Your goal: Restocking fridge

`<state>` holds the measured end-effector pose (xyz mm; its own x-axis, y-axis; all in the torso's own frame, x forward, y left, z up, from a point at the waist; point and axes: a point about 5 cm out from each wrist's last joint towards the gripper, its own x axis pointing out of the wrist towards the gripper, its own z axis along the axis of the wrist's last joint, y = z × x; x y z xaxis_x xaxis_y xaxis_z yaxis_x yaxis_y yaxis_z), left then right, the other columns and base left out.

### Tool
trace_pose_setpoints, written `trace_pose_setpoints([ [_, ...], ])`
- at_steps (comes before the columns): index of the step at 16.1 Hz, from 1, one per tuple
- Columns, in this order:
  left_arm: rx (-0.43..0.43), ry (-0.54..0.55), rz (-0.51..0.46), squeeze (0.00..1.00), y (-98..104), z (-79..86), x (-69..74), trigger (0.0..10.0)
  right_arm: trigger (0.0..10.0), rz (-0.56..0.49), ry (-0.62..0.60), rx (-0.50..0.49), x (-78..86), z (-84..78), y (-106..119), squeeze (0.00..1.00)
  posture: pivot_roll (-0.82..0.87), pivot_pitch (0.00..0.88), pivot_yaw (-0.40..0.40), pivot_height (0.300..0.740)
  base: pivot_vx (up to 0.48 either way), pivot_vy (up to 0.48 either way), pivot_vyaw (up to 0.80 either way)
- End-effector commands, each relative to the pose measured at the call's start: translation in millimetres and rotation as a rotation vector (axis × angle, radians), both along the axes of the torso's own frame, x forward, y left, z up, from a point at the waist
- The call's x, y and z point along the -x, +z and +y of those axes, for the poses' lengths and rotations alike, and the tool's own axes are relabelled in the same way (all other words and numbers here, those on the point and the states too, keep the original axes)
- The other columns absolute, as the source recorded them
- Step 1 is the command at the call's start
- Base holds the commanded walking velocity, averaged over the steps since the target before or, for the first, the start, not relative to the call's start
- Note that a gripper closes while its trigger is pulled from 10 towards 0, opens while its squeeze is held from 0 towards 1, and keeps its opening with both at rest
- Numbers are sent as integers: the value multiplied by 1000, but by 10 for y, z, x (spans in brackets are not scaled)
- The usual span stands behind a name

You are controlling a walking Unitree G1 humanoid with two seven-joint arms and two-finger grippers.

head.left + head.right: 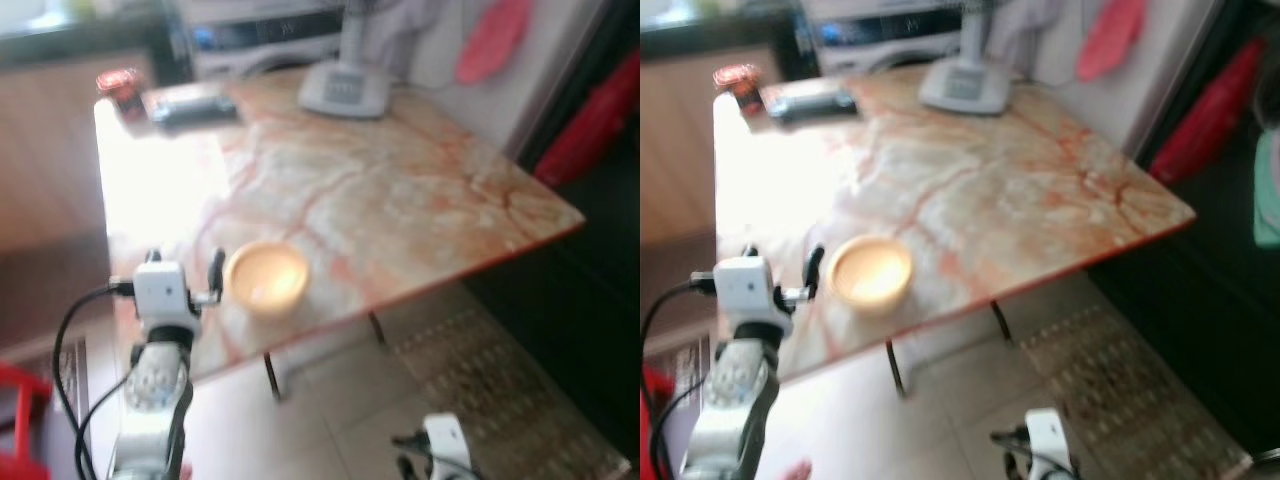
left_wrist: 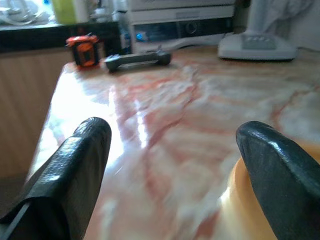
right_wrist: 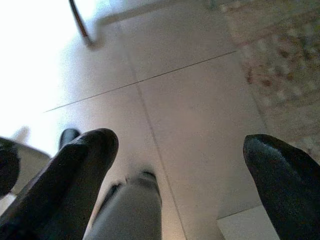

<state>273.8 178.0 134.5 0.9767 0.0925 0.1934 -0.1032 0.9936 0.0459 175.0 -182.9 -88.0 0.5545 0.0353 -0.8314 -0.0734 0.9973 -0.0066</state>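
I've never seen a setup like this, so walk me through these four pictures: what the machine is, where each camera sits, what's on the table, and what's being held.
This is a walking humanoid robot with two silver arms, each ending in a tool of two long black fingers. The two wide pictures come from the stereo camera on its head, looking down at a marble-patterned table. The other two come from cameras on each wrist, looking along that tool's fingers.

On the table: a yellow bowl near the front edge, and at the far end a dark flat object, a small red item and a white fan base.

The left tool is open beside the bowl, one finger over its rim. It holds nothing. The right tool hangs open over the tiled floor.
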Motion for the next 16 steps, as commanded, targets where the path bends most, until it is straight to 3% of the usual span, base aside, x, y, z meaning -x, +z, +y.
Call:
trace_pose_setpoints([
  [1, 30, -50, 55, 0, -136, -80, 16, 10000, 10000, 27, -51, 21, 105, -110, -34, 0, 30, 66, -41, 740, 0, 0, 0],
  [6, 94, -52, 42, 0, -174, -105, 103, 10000, 10000, 21, -66, 28, 97, -118, -30, 0, 33, 54, -41, 740, 0, 0, 0],
  [11, 242, -31, 55, 0, -201, -99, 157, 10000, 10000, 14, -102, 36, 99, -131, -29, 0, 33, 44, -41, 740, 0, 0, 0],
  [13, 442, -28, 75, 0, -237, -52, 106, 10000, 10000, 12, -102, 36, 99, -128, -29, 0, 30, 40, -40, 740, 0, 0, 0],
  [15, 497, 11, 59, 0, -216, 20, 55, 10000, 10000, 12, -103, 38, 99, -128, -29, 0, 27, 42, -41, 740, 0, 0, 0],
  [16, 526, 6, 59, 502, -210, 34, 48, 10000, 10000, 11, -105, 40, 99, -131, -29, 0, 28, 44, -41, 740, 0, 0, 0],
])
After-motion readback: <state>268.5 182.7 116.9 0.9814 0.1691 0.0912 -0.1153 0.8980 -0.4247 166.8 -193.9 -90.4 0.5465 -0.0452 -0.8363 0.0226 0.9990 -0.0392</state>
